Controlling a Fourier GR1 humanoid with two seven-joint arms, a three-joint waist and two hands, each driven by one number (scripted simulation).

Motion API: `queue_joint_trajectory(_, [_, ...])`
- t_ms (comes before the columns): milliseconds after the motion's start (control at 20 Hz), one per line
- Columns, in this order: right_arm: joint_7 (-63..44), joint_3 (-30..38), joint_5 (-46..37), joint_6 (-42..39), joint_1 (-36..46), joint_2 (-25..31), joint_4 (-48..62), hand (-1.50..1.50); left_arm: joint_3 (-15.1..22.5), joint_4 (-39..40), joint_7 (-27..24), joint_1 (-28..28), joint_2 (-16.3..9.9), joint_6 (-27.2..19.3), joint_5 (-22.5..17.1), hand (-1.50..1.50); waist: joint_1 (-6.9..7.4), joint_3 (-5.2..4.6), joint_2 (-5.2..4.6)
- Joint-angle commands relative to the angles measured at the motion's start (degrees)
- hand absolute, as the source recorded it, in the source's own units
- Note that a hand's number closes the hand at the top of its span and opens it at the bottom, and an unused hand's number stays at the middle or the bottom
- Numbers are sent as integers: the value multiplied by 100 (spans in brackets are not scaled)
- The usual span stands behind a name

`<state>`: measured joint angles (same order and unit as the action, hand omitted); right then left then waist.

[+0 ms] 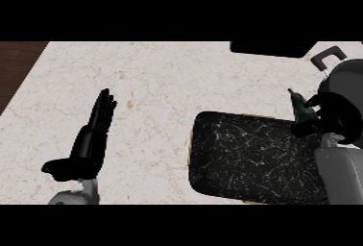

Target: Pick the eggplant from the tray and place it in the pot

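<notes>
The right hand (pixel 327 115) is seen at the worktop's (pixel 156 72) right edge, its fingers curled round the eggplant (pixel 300 106), of which only the dark green stem end shows, pointing up and to the left. The eggplant is held above the far right corner of the black tray (pixel 248 158), just beside the grey pot (pixel 347 79); whether it is over the pot's rim cannot be told. The pot is set at the worktop's far right corner, with a looped handle (pixel 327 56) at its far side. The left hand (pixel 89 141) is shown open near the left front, fingers straight and pointing away, holding nothing
</notes>
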<state>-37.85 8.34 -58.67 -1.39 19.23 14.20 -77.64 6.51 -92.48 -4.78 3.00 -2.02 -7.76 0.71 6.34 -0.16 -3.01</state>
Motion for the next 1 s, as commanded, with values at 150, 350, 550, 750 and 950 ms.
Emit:
queue_joint_trajectory(150, [-1798,587,-1216,547,1775,603,1114,150,224,34,-11,246,70,162,13,0,478,-4,-74])
queue_joint_trajectory(350, [-2421,478,-2009,631,2606,971,1795,150,314,149,-16,366,90,199,79,0,576,-7,-99])
queue_joint_trajectory(550, [-3085,491,-2645,631,3191,1041,2545,150,312,171,19,425,134,185,59,0,637,0,-109])
queue_joint_trajectory(750, [-3449,616,-3174,791,3580,1129,3148,150,421,189,-42,349,198,128,123,0,512,13,-75])
queue_joint_trajectory(950, [-3781,779,-3577,810,3994,1136,3656,150,315,273,-19,410,198,18,186,0,346,19,-25])
